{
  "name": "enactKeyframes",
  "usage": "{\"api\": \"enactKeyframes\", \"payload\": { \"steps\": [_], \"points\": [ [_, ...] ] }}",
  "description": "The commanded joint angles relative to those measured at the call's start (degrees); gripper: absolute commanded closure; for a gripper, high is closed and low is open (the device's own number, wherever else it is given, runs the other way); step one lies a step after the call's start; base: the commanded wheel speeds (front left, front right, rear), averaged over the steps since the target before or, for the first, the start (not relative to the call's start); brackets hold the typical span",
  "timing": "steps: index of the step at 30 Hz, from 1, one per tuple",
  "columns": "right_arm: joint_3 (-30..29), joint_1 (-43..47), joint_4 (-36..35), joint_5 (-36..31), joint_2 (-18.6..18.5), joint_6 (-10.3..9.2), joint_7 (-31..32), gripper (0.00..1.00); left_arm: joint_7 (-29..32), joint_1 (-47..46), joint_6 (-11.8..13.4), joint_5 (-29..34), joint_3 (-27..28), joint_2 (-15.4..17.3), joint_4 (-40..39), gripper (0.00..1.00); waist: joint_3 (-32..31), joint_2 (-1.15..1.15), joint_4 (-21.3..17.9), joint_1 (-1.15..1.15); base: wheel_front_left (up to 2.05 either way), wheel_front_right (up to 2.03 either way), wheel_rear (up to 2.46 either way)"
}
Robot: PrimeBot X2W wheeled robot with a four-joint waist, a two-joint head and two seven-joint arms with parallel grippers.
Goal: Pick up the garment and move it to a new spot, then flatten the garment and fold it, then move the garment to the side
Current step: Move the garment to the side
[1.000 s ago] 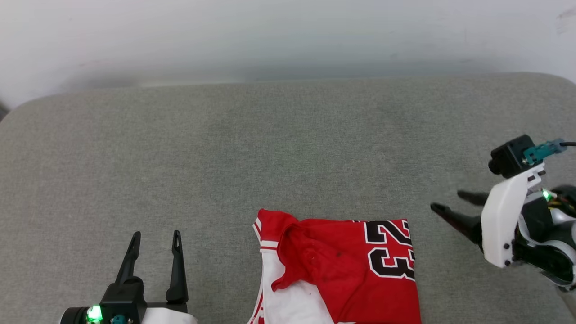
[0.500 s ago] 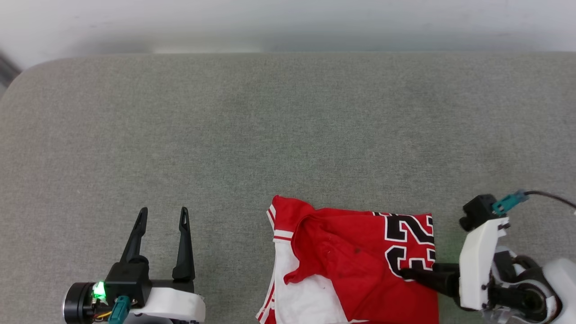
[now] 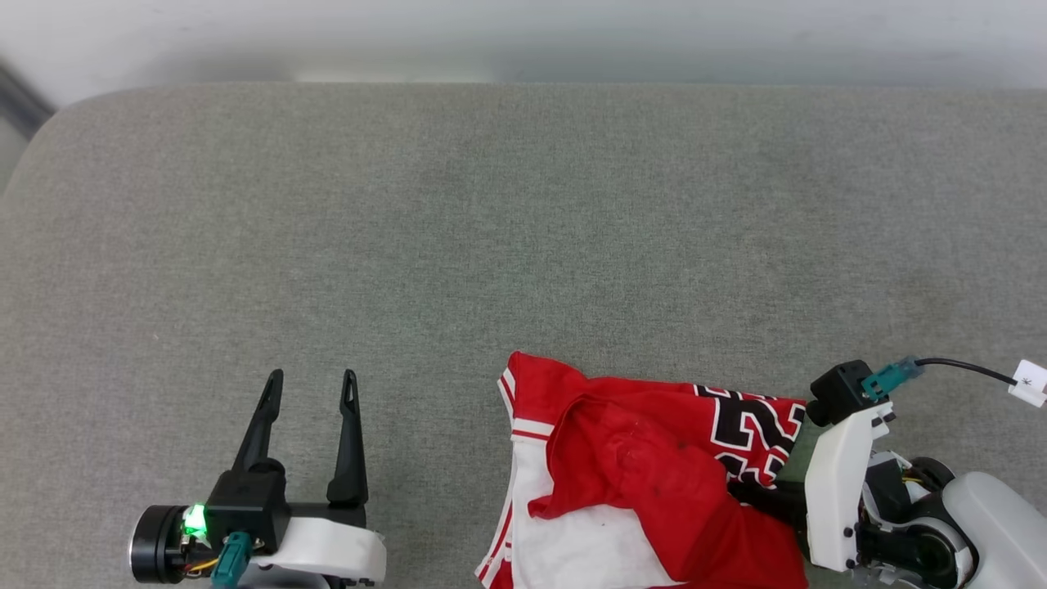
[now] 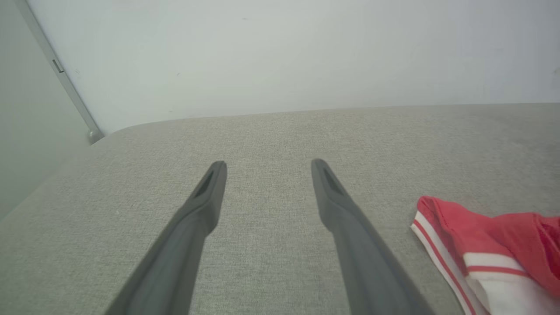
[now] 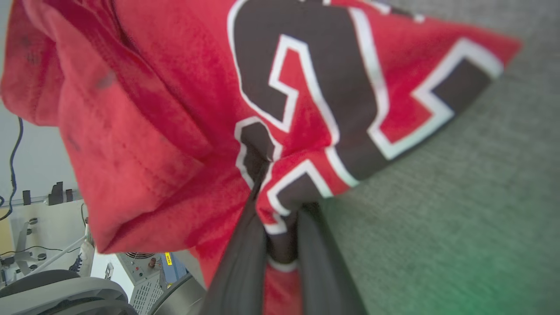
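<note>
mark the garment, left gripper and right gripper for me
the garment (image 3: 638,466), head view, on its red body panel.
left gripper (image 3: 313,378), head view, midway between its open fingertips.
right gripper (image 5: 283,205), right wrist view, midway between its fingertips, pinched on the garment's numbered edge.

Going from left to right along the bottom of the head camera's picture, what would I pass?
left gripper, open → garment → right gripper, pinching the garment's right edge → white cable tag.

Probably a robotics lab: cables (image 5: 12,170) and metal equipment (image 5: 144,267) stand beyond the grey padded surface (image 3: 523,245).
</note>
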Motion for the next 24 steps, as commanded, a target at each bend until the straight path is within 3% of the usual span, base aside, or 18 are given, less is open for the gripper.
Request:
{"api": "enactKeyframes", "payload": {
  "steps": [1,11,24],
  "points": [
    [1.65,0.9,1.35,-0.44,0.56,-0.53,-0.18,1.0,-0.13,0.56,0.26,0.12,-0.02,-0.07,0.04,0.0,-0.61,0.0,-0.09,0.0,0.0,0.0,0.0],
    [5.97,-8.23,-6.76,-2.66,-4.76,-0.31,-6.84,1.0,-0.13,3.34,1.15,-0.06,-0.5,-0.06,-0.47,0.0,-5.27,0.0,-3.0,0.0,0.0,0.0,0.0],
    [7.54,-16.82,-19.75,-7.02,-15.43,-0.32,-6.91,1.0,-0.13,3.51,1.98,-0.4,1.73,-0.06,-2.39,0.0,-2.05,0.0,-16.73,0.0,0.0,0.0,0.0]
  ]
}}
